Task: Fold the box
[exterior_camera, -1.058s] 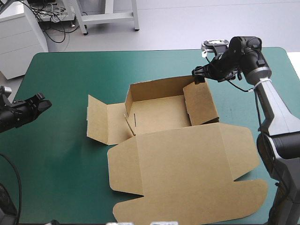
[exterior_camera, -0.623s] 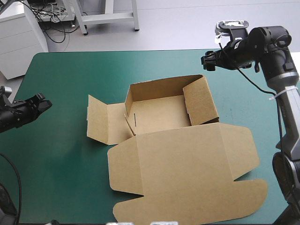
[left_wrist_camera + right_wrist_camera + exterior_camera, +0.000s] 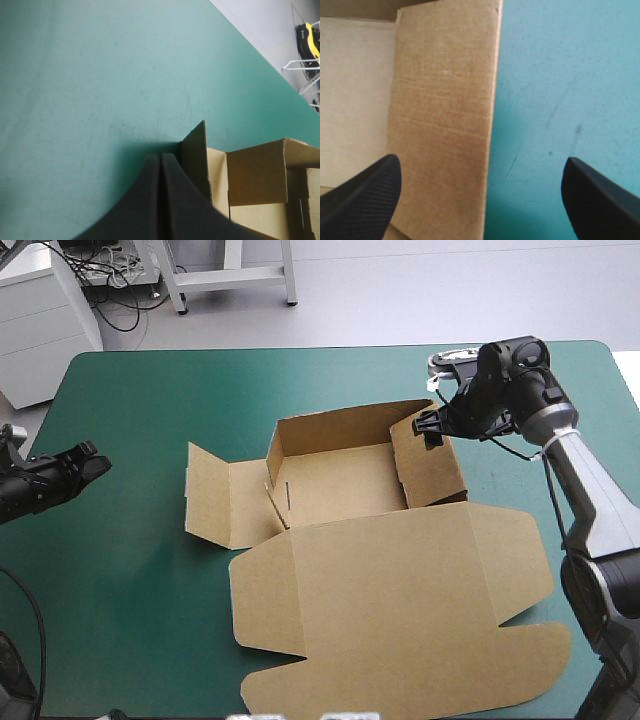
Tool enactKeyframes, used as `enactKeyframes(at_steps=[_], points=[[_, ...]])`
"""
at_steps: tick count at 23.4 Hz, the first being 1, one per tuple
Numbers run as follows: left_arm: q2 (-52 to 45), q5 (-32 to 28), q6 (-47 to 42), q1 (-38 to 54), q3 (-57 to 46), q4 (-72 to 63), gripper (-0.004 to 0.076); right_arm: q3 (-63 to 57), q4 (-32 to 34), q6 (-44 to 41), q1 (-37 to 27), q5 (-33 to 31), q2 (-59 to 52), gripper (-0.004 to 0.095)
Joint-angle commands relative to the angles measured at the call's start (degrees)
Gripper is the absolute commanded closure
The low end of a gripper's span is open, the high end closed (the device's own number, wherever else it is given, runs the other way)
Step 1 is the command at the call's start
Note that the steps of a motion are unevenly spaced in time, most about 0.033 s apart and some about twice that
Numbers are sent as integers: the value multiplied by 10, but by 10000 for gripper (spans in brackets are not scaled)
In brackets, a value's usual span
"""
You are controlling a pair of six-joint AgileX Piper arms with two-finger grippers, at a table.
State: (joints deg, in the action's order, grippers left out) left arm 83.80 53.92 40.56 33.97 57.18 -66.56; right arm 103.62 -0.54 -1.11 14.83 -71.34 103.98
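**Open claw poised over wall of half-formed box**

The brown box point(image 3: 345, 485) sits at the middle of the teal-green table point(image 3: 150, 390). Its far wall point(image 3: 330, 425) and right wall point(image 3: 430, 465) are raised, its left flap point(image 3: 215, 495) is folded out toward the table's left edge, and its broad lid point(image 3: 400, 610) is spread flat toward the near edge. The right claw point(image 3: 431, 428) hangs at the far end of the right wall, its black fingers point(image 3: 365, 200) standing wide apart and gripping nothing. In the right wrist view one finger is over the wall's board and the other over bare cover just outside the box. Whether the claw touches the board cannot be told. The left claw point(image 3: 88, 462) hovers near the table's left edge, well apart from the box. It is clenched, with its fingers met in one point and nothing between them. In the left wrist view the left flap shows just ahead of its tip.
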Motion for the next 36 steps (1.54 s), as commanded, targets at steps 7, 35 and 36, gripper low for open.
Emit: enactKeyframes(at_steps=[7, 35, 36], points=[[-20, 8, 2, 1, 12, -36, 756, 12, -25, 14, 2, -1, 59, 106], [-20, 2, 2, 1, 12, -7, 756, 13, -67, 71, 1, -2, -148, 930], [-20, 2, 2, 1, 12, -6, 756, 13, -75, 64, 1, -2, -167, 930]])
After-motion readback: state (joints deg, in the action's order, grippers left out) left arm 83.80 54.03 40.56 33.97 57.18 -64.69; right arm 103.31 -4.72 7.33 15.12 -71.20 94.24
